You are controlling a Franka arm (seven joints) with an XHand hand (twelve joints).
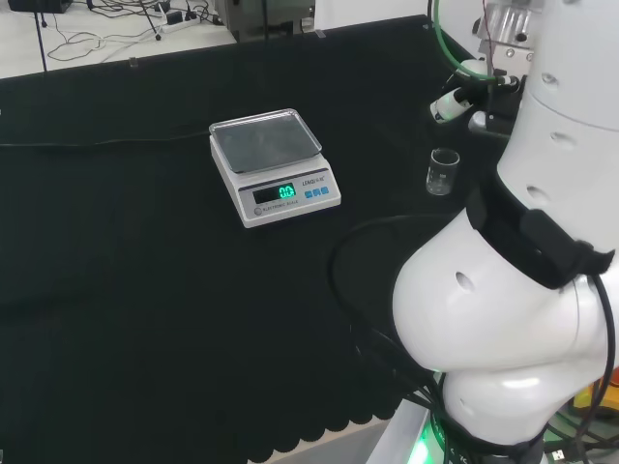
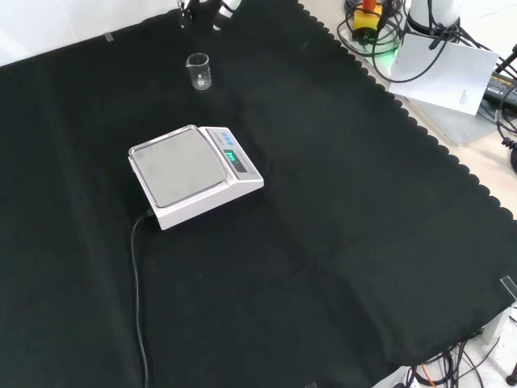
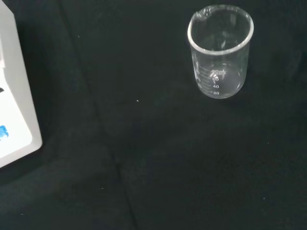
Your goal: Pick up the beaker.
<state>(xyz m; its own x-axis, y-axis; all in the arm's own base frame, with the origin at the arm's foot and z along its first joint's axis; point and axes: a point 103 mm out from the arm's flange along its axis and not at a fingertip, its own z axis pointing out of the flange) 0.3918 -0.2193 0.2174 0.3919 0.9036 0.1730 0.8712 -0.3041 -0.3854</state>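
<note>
Head view: clear glass beaker (image 1: 443, 171) stands upright on the black cloth (image 1: 145, 290), below the hand (image 1: 462, 95) and apart from it, nothing touching it. The hand's fingers are spread apart. White scale (image 1: 274, 164) sits well left of the hand, its pan bare.

Wrist view: beaker (image 3: 220, 50) looks empty.

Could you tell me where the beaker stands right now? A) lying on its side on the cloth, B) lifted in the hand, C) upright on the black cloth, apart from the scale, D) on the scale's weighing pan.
C: the beaker stands upright on the bare black cloth, clear of the scale, and nothing grips it.
</note>
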